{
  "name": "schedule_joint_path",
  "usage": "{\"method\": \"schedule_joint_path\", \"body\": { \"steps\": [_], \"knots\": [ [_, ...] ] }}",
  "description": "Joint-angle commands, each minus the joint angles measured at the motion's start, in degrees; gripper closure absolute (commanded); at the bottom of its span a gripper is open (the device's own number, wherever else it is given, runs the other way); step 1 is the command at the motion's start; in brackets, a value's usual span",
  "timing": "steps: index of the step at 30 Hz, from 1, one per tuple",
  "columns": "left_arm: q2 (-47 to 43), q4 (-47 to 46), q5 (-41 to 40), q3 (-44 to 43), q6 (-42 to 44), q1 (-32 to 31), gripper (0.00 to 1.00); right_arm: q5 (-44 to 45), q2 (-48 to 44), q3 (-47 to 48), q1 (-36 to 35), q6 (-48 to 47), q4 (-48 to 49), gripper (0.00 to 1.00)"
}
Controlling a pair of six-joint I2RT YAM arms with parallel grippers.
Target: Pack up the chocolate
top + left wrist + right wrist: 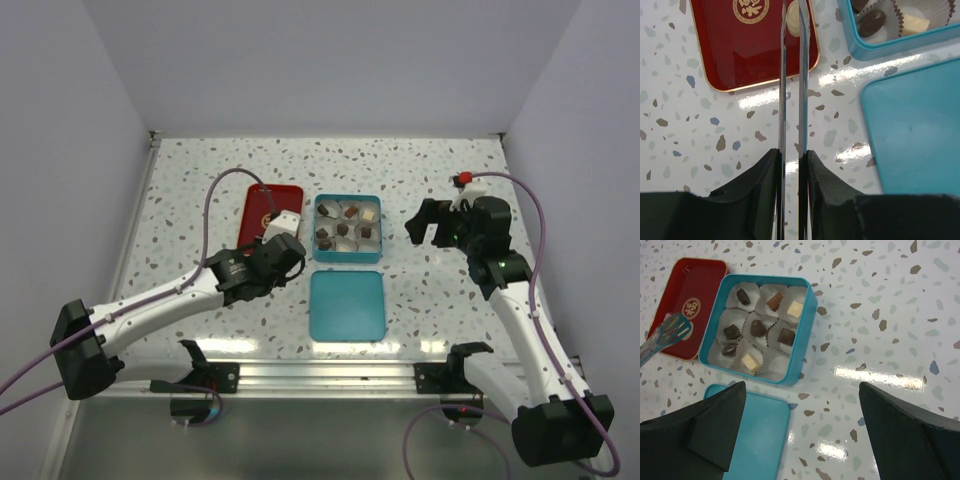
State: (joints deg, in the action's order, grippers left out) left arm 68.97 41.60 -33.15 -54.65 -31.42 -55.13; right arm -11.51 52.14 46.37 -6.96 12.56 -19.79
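1. Teal tin standing open in the upper left of the right wrist view, with eight chocolate pieces inside, one per white paper cup and separated by the paper walls.
2. One empty paper cup at the lower right corner of the tin, probably reserved for the last piece.
3. Cream piece at the top centre of the left wrist view, sitting between the tips of thin metal tongs, above the right part of the red tray. Cannot tell whether lifted or resting on the tray.
4. Left gripper clamped on the tongs, pressing the two blades nearly together. Seemingly a sensible tool for pieces much smaller than the fingers.
5. Right gripper with fingers wide apart and holding nothing, placed right of the tin in the top view, well apart from the tray. Probably set aside to leave the way free for the other arm.
6. Matching teal lid lying flat on the speckled table, just below the tin in the top view and not touching it. Likely off until the filling of the last cup.
7. Judged next: carrying the cream piece across to the empty cup, with a gentle squeeze to avoid a slip or a crushed piece.
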Motion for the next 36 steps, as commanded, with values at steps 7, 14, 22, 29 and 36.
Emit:
{"method": "schedule_joint_path", "body": {
  "steps": [7,14,22,29,36],
  "knots": [
    [1.87,-4.24,-1.05,-8.70,5.40,-0.32,0.71,0.17,-0.02,0.48,0.19,-0.25,0.54,0.01],
    [9.76,-8.12,-0.25,-16.61,8.04,-5.24,0.71,0.61,-0.11,0.48,0.11,-0.16,0.54,0.01],
    [17.69,-10.57,2.03,-21.28,8.39,-11.22,0.71,0.52,-0.02,0.48,0.11,-0.34,0.63,0.01],
    [20.15,-12.34,4.23,-20.93,7.69,-12.80,0.71,0.43,0.16,0.30,0.19,-0.34,0.98,0.01],
    [21.38,-12.69,5.11,-20.49,7.43,-13.33,0.71,0.35,0.16,0.21,0.11,-0.25,0.90,0.01]
  ]
}}
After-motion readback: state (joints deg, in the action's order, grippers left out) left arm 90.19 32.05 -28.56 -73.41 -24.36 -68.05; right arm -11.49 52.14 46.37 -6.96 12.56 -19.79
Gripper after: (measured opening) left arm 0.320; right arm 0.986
